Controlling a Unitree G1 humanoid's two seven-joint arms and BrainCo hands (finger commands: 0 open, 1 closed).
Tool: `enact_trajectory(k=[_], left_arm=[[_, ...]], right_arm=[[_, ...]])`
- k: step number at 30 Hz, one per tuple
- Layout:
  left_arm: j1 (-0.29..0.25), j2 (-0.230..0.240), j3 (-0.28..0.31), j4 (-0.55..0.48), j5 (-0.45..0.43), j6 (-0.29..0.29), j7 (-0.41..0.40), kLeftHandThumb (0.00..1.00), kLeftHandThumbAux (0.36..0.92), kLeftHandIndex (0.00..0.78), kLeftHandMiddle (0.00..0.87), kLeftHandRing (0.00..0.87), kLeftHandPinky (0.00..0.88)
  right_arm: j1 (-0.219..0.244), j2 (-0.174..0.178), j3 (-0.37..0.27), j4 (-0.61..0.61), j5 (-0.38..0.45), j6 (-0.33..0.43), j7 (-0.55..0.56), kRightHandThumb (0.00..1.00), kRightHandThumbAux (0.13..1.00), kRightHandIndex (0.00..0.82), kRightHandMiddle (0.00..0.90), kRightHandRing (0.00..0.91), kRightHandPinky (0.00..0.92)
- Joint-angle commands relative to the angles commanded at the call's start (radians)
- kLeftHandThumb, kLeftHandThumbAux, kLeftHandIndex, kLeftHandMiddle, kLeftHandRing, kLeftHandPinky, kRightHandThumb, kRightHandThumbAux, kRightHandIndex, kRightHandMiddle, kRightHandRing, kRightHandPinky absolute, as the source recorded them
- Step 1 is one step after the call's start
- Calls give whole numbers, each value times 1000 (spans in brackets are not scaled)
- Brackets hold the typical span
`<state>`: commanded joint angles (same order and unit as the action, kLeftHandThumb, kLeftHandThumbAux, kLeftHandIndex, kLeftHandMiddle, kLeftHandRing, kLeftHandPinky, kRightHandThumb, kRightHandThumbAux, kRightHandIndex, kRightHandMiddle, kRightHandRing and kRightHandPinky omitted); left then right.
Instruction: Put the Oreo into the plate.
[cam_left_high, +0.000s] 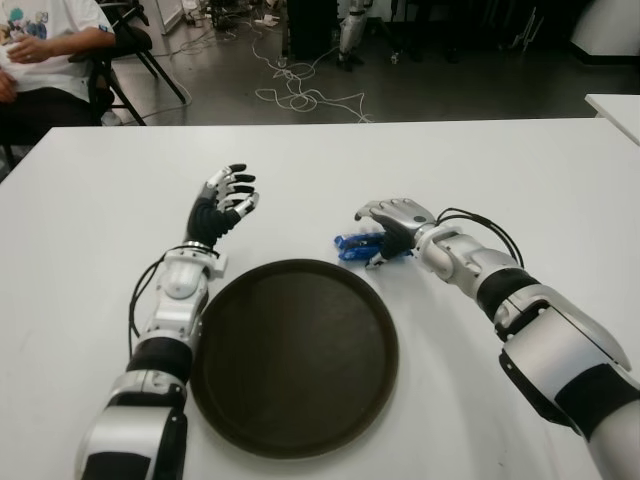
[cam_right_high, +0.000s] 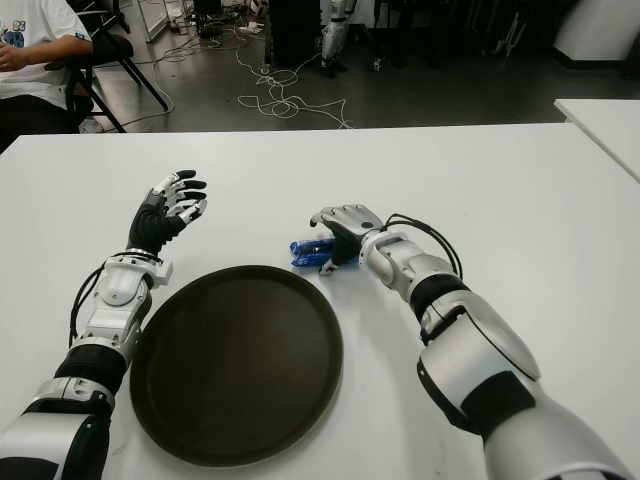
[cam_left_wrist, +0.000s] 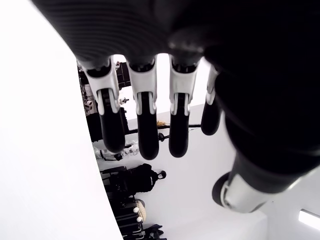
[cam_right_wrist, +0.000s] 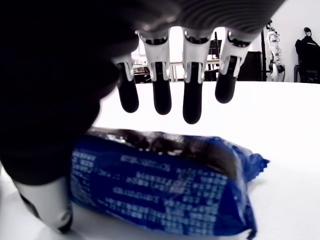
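Centrally, a small blue crinkly foil packet of Oreo biscuits (cam_left_high: 352, 246) lies flat on the white table (cam_left_high: 480, 170), just beyond the far right rim of the round dark brown plate (cam_left_high: 290, 420). It looks light, its wrapper slick and yielding, the biscuits inside likely brittle, so a gentle hold across the long sides at the middle seems wisest. Robot's right hand (cam_left_high: 392, 232) hovers over the packet, fingers (cam_right_wrist: 161, 92) extended above it and thumb low beside it, not closed on it yet. Its left hand (cam_left_high: 222, 207) is raised, open and empty, beyond the plate's left rim. A seated person (cam_left_high: 45, 50) shows at the far left.
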<state>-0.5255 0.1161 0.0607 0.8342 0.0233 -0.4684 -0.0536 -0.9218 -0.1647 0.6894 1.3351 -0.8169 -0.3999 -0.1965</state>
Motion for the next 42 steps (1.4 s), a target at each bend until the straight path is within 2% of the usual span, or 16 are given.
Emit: enact_trajectory(k=[10,17,26,30,37,42], left_arm=[[4,-1,-1,-12,-1,14,-1,219,742,192,277,263,276],[1,-3,1,-10,-8,23,-8,253,743,197,281,267,281],[1,-1,-2,-9,2,8,3,226,729,211,287,266,283],[1,-1,-1,-9,2,5,3,225,719,217,289,268,287],[-1,0,-2,-3,1,2,0,227,713,215,278,261,281],[-3,-1,0,1,-2,-1,-3,226,715,213,281,262,276]], right_arm=[[-1,-2,17,0,-8,3,-32,0,740,260,246,239,220],[-3,-5,28,-2,-11,0,-50,0,741,271,246,243,217],[-3,-6,33,-2,-12,-5,-57,0,753,284,263,253,223],[-3,-7,34,-3,-11,-8,-56,0,763,312,279,272,245],[2,-4,21,-1,4,-17,-31,0,795,387,359,380,318],[3,-3,11,0,8,-22,-15,0,794,395,379,404,336]])
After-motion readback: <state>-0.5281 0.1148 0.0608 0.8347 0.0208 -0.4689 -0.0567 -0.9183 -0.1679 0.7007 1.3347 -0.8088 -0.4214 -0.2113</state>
